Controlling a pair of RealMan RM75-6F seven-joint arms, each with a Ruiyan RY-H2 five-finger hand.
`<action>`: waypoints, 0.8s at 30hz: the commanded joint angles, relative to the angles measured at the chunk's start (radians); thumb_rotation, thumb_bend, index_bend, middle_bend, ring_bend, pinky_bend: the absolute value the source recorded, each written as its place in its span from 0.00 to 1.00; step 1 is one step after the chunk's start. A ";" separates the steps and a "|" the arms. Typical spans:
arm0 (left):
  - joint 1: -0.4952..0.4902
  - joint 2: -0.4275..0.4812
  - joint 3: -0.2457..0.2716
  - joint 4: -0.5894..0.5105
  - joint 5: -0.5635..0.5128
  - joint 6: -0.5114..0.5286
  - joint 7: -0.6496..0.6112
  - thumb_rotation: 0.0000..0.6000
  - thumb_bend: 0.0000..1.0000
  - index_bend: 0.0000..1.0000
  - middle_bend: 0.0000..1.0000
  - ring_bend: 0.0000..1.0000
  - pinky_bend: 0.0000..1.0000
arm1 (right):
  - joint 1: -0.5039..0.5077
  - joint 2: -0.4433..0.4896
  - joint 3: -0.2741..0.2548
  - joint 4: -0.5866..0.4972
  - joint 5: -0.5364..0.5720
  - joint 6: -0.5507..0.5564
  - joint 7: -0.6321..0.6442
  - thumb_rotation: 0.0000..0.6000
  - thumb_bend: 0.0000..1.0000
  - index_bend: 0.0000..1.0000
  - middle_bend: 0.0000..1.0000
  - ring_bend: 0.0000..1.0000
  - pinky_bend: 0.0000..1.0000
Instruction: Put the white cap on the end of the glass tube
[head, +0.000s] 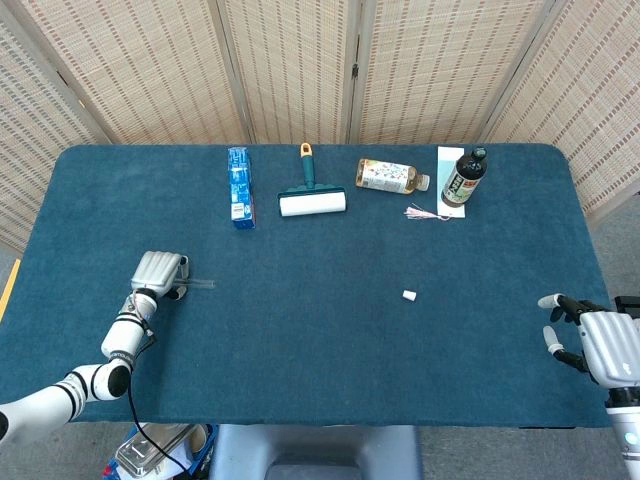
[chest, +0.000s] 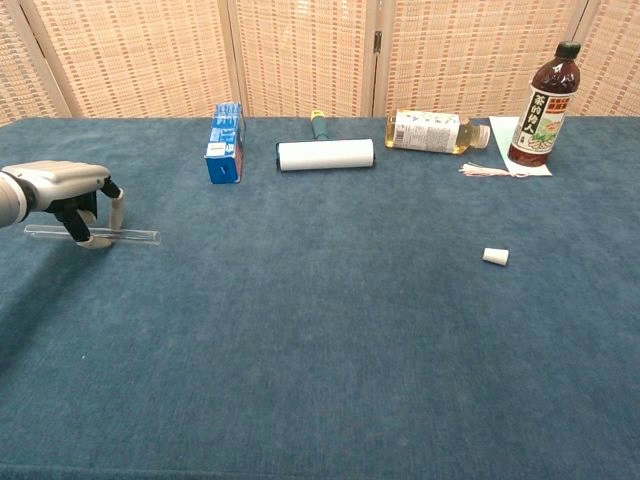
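Woven screens back a blue-carpeted table (head: 330, 340). One glass tube (chest: 125, 236) lies flat at its left side, grasped by the left hand (chest: 62, 190), fingers curled around it. One white cap (chest: 495, 257) lies well right of the tube, untouched. Far to the right of the cap the right hand (head: 592, 343) hovers, fingers spread, holding nothing. Behind the cap: one blue carton (chest: 224, 143), one lint roller (chest: 325, 153), two bottles.

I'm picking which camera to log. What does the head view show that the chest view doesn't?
Only the head view shows the right hand, open at the table's near right edge, plus the left forearm. Only the chest view shows the glass tube side-on, lying level in the left hand. Both show the white cap lying alone, the lint roller and the bottles at the back.
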 joint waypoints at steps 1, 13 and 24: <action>0.006 0.001 -0.009 -0.005 0.014 0.008 -0.029 1.00 0.34 0.57 1.00 1.00 1.00 | -0.002 0.000 0.000 0.000 0.000 0.003 0.001 1.00 0.39 0.36 0.51 0.47 0.56; 0.048 0.083 -0.062 -0.122 0.117 0.061 -0.237 1.00 0.41 0.66 1.00 1.00 1.00 | 0.003 0.008 0.007 -0.008 -0.011 0.013 -0.025 1.00 0.45 0.36 0.57 0.56 0.70; 0.090 0.241 -0.079 -0.416 0.166 0.153 -0.250 1.00 0.44 0.67 1.00 1.00 1.00 | 0.121 0.034 0.025 -0.054 0.022 -0.171 -0.144 1.00 1.00 0.36 0.97 1.00 1.00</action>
